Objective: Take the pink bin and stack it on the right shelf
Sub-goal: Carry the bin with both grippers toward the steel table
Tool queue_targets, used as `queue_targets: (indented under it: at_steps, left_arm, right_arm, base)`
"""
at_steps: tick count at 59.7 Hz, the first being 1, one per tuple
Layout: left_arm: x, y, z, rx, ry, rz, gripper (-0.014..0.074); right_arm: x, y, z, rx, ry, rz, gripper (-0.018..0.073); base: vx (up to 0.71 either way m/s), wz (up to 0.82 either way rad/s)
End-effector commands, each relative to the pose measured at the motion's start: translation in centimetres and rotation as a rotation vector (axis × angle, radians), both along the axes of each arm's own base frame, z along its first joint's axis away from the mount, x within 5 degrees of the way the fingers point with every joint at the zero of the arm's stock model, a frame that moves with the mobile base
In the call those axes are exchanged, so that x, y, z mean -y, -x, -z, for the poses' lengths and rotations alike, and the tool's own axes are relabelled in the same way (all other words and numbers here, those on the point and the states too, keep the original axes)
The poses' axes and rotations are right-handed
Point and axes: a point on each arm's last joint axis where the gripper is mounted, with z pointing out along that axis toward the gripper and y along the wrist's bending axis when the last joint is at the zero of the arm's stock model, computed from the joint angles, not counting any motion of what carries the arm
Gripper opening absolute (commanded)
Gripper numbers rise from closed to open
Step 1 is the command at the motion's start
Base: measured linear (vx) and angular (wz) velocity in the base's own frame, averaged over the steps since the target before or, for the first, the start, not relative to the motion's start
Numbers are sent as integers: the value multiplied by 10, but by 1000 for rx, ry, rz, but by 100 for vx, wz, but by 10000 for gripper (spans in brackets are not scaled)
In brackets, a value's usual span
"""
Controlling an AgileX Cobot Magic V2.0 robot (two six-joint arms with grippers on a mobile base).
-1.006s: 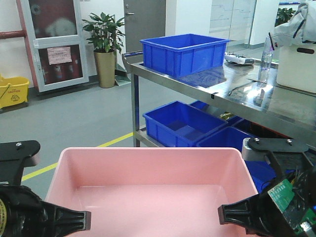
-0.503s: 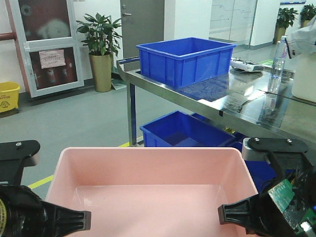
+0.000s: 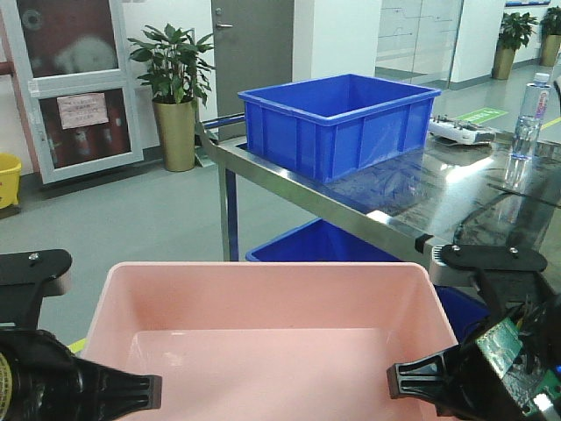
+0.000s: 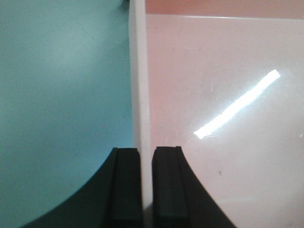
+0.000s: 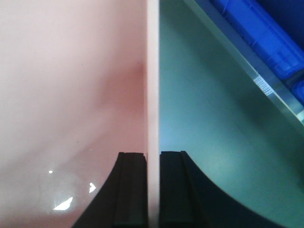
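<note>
— Between our two arms, where did the pink bin (image 3: 272, 324) sit?
— Directly in front of us, seemingly clear of the floor, with its long axis running side to side. Our left fingers (image 4: 135, 175) were pinched narrow on its left end wall, one inside and one outside. Our right fingers (image 5: 141, 180) clamped the right end wall the same way.
— And the right shelf (image 3: 412, 189)?
— Ahead and off to our right, so our right arm was the nearer one. A blue crate (image 3: 337, 123) stood at the left end of its steel top. The bare stretch lay to the right of the crate, toward a water bottle (image 3: 527, 114). We judged the bin would have to rise above the shelf's near edge and travel forward and right, with both grips level.
— Anything to read?
— Nothing on the bin. A paper notice (image 3: 81, 110) on the door behind carried print too small for us to make out.
</note>
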Motion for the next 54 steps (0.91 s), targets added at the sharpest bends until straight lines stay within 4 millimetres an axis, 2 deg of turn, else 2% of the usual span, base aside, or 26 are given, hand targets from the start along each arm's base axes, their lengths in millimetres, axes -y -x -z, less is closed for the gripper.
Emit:
queue_targets:
  at_steps: [1,37,54]
  left_arm:
    - [-4,1,-19,102,31,14,38]
    - [-4,1,-19,102,31,14,38]
    - [-4,1,-19,102,31,14,38]
  right_arm:
    - [6,0,-17,102,11,-5,102]
    - [6,0,-17,102,11,-5,102]
    - [6,0,-17,102,11,-5,102]
  base:
    - [36,-5]
    - [35,-6]
    - [31,-27]
